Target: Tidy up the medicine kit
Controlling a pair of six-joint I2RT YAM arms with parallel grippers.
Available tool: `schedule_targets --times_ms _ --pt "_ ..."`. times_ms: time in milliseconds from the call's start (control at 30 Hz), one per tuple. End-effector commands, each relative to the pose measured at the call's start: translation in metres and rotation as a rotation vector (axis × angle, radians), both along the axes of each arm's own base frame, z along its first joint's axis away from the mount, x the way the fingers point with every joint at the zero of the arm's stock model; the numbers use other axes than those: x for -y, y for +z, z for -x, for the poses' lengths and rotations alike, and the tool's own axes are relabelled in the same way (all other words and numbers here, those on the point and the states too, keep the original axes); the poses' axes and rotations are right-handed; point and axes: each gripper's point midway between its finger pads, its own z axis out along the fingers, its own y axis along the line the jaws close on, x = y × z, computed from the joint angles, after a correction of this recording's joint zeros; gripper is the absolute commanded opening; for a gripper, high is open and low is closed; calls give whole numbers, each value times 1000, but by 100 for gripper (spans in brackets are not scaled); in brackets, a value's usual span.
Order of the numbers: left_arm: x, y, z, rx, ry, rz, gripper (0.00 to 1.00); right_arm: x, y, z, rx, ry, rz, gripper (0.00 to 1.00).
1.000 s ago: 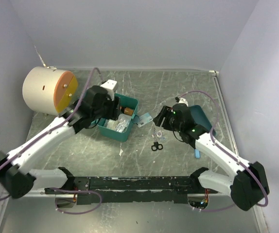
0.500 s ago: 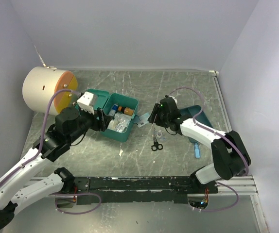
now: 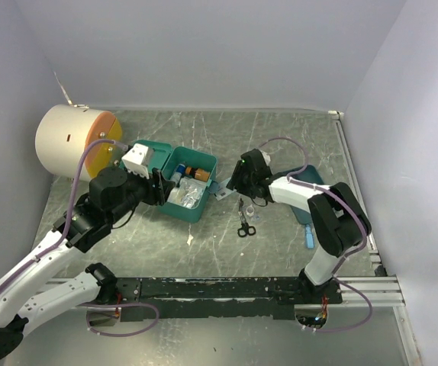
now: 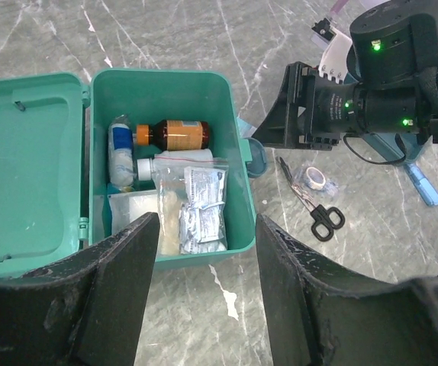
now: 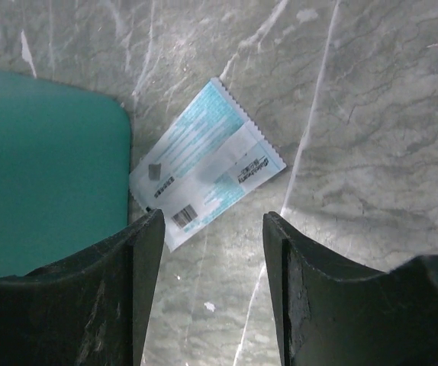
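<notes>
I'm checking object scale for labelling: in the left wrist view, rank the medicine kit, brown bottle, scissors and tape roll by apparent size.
1. medicine kit, clearly largest.
2. brown bottle and scissors: too close to rank; the scissors look longer, the bottle bulkier.
3. tape roll, smallest.

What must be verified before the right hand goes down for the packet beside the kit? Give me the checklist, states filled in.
1. medicine kit open: ok.
2. right hand open and empty: ok.
3. packet flat on the table, in line with the gap between the right hand's fingers: ok.
4. Packet clear of the kit's wall: cannot tell; one corner lies right beside it.
5. Room left in the kit: ok, bare floor shows beyond the brown bottle.
6. left hand open and empty: ok.
</notes>
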Motion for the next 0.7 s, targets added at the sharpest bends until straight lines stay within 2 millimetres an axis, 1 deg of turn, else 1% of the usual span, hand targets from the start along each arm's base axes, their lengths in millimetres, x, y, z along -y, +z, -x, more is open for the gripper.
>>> schedule_targets --times_ms 0,200,367,433,467,567,667 --pt "-7 19 -4 30 49 29 64 2 2 -18 26 -65 13 54" --pt "-6 15 -6 17 51 21 60 14 -12 -24 0 -119 90 53" --pt "-7 17 -4 27 52 32 62 14 -20 -24 -12 -116 104 53" --pt "-6 18 -3 32 43 40 62 17 -28 -22 -27 -113 123 52" --pt "-5 19 -3 32 37 42 63 14 -24 -28 -17 -113 122 52" --pt "-4 18 -3 30 38 44 62 15 -28 -32 -19 -103 150 51" --pt "-6 15 -5 14 52 35 63 14 -31 -35 -26 -70 180 44"
